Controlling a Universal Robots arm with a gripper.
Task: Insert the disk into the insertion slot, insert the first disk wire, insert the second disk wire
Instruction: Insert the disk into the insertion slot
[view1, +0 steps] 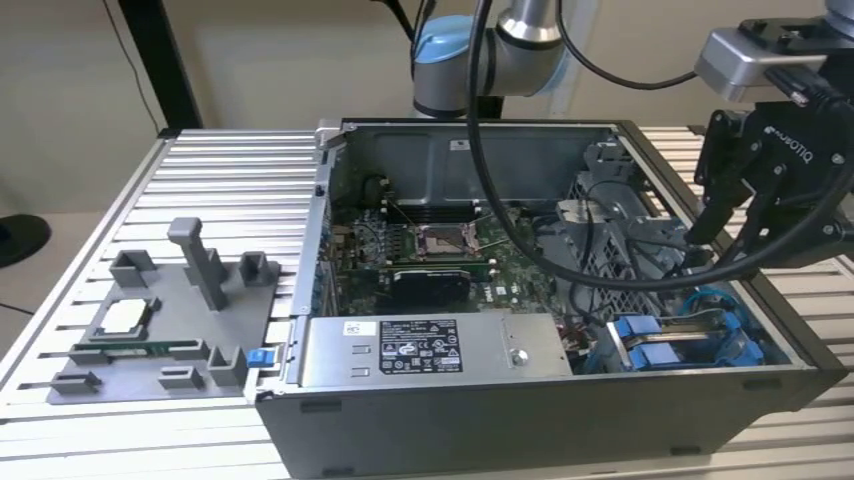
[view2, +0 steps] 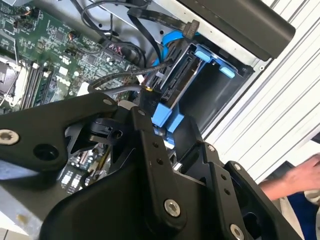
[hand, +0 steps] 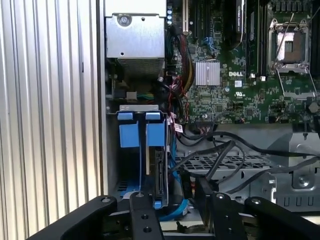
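The disk (hand: 160, 172) stands on edge inside the insertion slot (hand: 131, 136), a grey bay with bright blue parts at the corner of the open computer case. In the second wrist view the disk (view2: 179, 80) shows its dark connector end, with a blue frame part (view2: 164, 116) just beneath my gripper (view2: 167, 137). Black wires (hand: 220, 155) trail loose beside the bay. My gripper (hand: 180, 220) hovers over the bay end, its black fingers (hand: 142, 217) apart with nothing clamped between them. In the exterior view the gripper (view1: 731, 245) hangs above the slot (view1: 667, 345) on the exterior view's right.
A grey power supply box (view1: 414, 350) lies along the case front, beside the motherboard (view1: 427, 250) and a perforated cage (view1: 627, 240). A grey fixture tray (view1: 160, 320) sits on the slatted table at the exterior view's left. A person's hand (view2: 300, 175) shows beyond the case.
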